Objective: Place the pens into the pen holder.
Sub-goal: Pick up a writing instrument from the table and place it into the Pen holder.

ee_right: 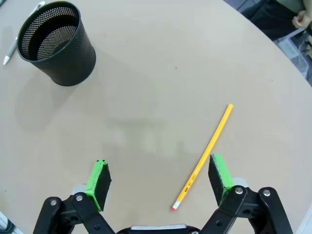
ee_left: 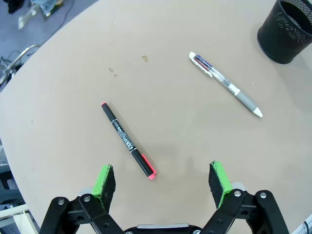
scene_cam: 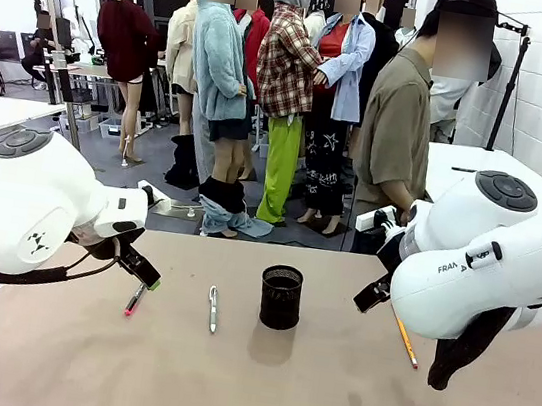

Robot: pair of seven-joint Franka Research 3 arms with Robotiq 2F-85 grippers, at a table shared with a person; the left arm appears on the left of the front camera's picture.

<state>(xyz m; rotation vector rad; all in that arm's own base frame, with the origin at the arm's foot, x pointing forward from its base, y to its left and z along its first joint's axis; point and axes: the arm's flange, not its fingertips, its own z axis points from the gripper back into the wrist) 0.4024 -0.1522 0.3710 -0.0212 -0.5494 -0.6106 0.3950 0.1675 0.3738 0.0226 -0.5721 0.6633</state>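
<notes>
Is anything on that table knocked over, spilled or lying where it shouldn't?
Nothing is spilled or damaged. The black mesh cup stands upright and empty, while the red and black pen, the silver-white pen and the yellow pencil lie loose on the table on either side of it.

pen holder (ee_left: 285, 34) cut by frame edge, pencil (scene_cam: 406, 343) top behind right arm (scene_cam: 485, 263)

Bright, even overhead light — soft shadows, wrist-view edges seemingly bowed.
</notes>
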